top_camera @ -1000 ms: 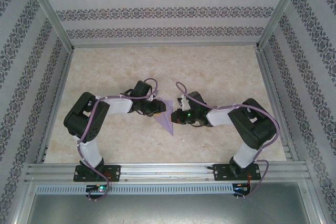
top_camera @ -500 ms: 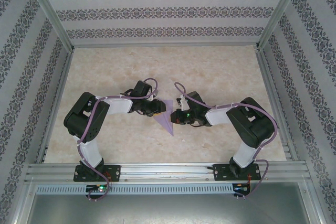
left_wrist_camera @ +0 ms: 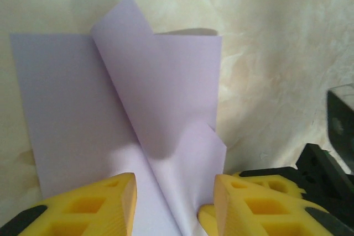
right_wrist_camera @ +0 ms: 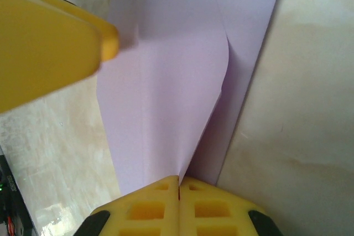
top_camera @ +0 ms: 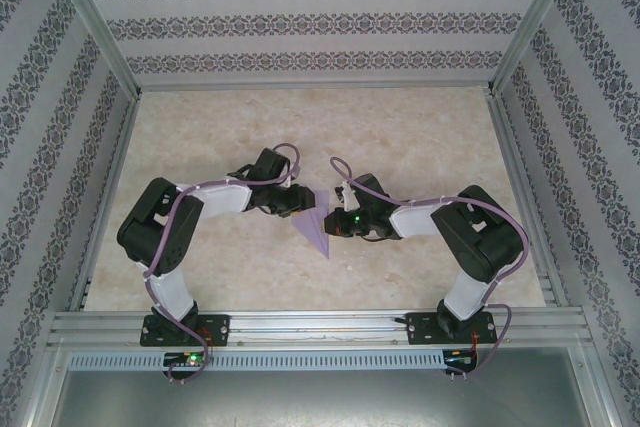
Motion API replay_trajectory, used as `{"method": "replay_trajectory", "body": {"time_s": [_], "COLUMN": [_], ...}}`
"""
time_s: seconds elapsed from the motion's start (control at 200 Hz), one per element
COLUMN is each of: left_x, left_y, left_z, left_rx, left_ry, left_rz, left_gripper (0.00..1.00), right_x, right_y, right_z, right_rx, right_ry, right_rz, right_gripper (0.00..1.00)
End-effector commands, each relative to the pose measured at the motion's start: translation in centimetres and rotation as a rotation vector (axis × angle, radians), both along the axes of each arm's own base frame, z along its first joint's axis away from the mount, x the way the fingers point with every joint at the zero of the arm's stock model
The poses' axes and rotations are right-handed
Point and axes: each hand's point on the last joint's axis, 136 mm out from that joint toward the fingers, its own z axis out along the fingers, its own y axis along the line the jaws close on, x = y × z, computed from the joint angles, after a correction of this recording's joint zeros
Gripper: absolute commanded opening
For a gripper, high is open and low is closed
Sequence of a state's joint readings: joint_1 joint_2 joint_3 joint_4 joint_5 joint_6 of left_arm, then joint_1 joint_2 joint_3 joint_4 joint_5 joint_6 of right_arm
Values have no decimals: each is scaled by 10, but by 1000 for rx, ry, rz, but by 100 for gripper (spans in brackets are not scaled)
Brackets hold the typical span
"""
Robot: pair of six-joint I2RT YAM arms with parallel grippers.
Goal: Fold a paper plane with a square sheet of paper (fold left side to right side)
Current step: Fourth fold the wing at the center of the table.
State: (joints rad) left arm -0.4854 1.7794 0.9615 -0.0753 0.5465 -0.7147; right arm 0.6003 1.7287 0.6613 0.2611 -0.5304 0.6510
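The lilac sheet of paper [top_camera: 317, 228] lies mid-table, folded into a narrow triangle pointing toward the near edge. In the left wrist view the paper [left_wrist_camera: 166, 103] shows one flap lifted and curling over a flat layer. My left gripper [top_camera: 299, 205] hovers at its left side; its yellow fingers [left_wrist_camera: 105, 205] stand apart over the paper, pinching nothing, gripper [left_wrist_camera: 174, 205] open. My right gripper [top_camera: 334, 226] is at the paper's right edge. Its jaws [right_wrist_camera: 178, 185] are closed with the raised flap [right_wrist_camera: 166, 81] caught in the seam. The left gripper's finger [right_wrist_camera: 44, 48] shows at the upper left there.
The beige marbled table [top_camera: 400, 137] is ringed by aluminium rails [top_camera: 320, 322] and patterned walls [top_camera: 310, 17]. Both arms bend inward toward the centre, with open tabletop behind them and to either side.
The left arm has shifted slightly, its gripper edging toward the paper's top corner. The right gripper and the paper stay about where they were.
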Motion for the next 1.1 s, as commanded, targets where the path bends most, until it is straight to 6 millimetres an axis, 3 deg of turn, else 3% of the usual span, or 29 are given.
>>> {"method": "replay_trajectory", "body": {"time_s": [0.0,0.23,0.48,1.094], "left_x": [-1,-7,-8,-16], "left_y": [-1,-26,-43,-15], "left_z": [22,27,11,-45], "left_rx": [14,-123,-162,-11], "left_ry": [-64,-46,-6,74], "left_rz": [-28,-103,-145,-90], "left_gripper": [38,15,7,0], "right_x": [-15,-13,-14,-20], "right_y": [-23,-21,-22,-25], "right_z": [-37,-39,-41,-46], "right_rx": [-160,-159,-171,-206], "right_ry": [61,65,71,93], "right_rz": [-18,-16,-16,14], "right_gripper": [0,0,0,0]}}
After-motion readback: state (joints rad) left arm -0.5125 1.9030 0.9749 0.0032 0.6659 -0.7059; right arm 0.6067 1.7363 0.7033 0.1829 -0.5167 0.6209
